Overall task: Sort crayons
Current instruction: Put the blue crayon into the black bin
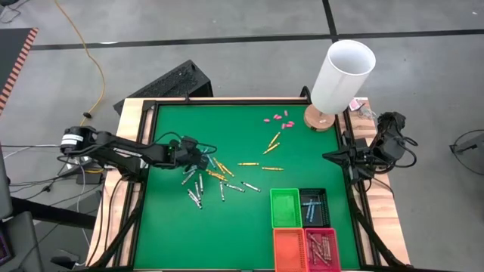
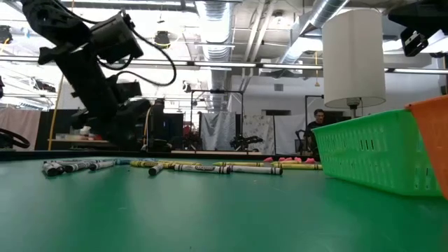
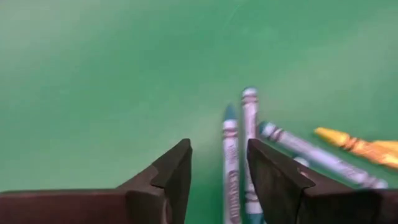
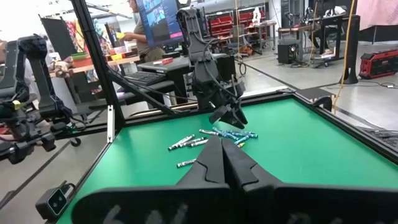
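Green matting covers the desk (image 1: 249,132), and the crayons (image 1: 208,177) are scattered across its left-centre part, with a few yellow-orange ones lying apart toward the middle. The left pincer (image 1: 203,160) is lowered at the upper left edge of that cluster; its fingers (image 3: 171,177) are seen spread, with a pale crayon on the mat between them. In the left wrist view, 2 pale crayons (image 3: 239,155) lie side by side just beside the inner face of one finger, not clearly touched, and a yellow-orange crayon (image 3: 354,144) lies farther off. No crayon is pinched. The right pincer (image 1: 330,156) is held at the desk's right edge, well apart from the crayons, its fingers pressed together on nothing. Four bins are grouped at the near right corner: a green bin (image 1: 285,208), a black bin (image 1: 314,205) with light blue crayons inside, an orange bin (image 1: 288,249) and a pink-red bin (image 1: 321,249) with brownish-red crayons inside. Open mat is left between the cluster and the bins. Small pink pieces (image 1: 277,119) lie near the far edge, beside a white lamp (image 1: 340,75).
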{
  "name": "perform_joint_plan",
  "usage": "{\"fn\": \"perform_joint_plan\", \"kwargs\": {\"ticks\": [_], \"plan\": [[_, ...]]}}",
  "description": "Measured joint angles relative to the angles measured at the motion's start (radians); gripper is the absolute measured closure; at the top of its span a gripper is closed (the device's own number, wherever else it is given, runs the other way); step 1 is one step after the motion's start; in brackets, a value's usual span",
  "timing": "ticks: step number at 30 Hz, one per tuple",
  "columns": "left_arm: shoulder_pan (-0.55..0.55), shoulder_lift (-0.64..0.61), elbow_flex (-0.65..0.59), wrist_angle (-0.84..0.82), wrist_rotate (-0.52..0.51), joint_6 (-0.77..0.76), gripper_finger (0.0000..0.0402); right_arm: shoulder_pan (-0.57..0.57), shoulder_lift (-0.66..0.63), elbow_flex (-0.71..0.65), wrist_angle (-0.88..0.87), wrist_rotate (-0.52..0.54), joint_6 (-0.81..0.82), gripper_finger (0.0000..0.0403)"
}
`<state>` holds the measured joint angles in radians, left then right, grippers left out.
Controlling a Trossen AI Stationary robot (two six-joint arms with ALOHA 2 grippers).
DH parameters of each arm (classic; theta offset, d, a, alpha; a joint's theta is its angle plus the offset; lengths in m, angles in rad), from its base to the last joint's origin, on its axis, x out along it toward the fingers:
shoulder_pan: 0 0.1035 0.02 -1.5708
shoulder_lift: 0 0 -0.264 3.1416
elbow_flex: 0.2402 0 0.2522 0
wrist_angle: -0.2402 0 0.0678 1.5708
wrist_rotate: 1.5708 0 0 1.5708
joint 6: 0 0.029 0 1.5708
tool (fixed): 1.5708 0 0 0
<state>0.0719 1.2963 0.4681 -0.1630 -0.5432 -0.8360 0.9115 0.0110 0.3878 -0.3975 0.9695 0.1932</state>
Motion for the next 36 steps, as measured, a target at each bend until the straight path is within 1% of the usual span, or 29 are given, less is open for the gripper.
{"fn": "perform_joint_plan", "kwargs": {"ticks": [3,6,17,23,25,27,33,34,36], "plan": [[0.0,0.01,0.001,0.006,-0.004,0.002,0.0236,0.0,0.0,0.0,0.001,0.0,0.0,0.0403],[0.0,0.018,0.0,0.008,-0.012,0.003,0.0225,0.0,0.0,0.0,-0.001,0.0,0.0,0.0403],[0.0,0.113,0.002,0.019,0.028,-0.016,0.0227,0.0,0.0,0.0,-0.002,0.0,0.001,0.0403],[0.0,0.125,0.003,0.015,0.044,-0.041,0.0232,0.0,0.0,0.0,-0.002,0.0,0.002,0.0403],[0.0,0.121,0.003,0.012,0.052,-0.045,0.0247,0.0,0.0,0.0,-0.002,0.0,0.001,0.0403],[0.0,0.121,0.003,0.004,0.057,-0.055,0.0273,0.0,0.0,0.0,-0.002,0.0,0.002,0.0403],[0.0,0.123,0.003,-0.001,0.055,-0.067,0.0382,0.0,0.0,0.0,-0.002,0.0,0.002,0.0403],[0.0,0.123,0.003,-0.001,0.049,-0.069,0.0389,0.0,0.0,0.0,-0.002,0.0,0.002,0.0403],[0.0,0.123,0.006,-0.005,0.034,-0.078,0.039,0.0,0.0,0.0,-0.002,0.0,0.002,0.0403]]}}
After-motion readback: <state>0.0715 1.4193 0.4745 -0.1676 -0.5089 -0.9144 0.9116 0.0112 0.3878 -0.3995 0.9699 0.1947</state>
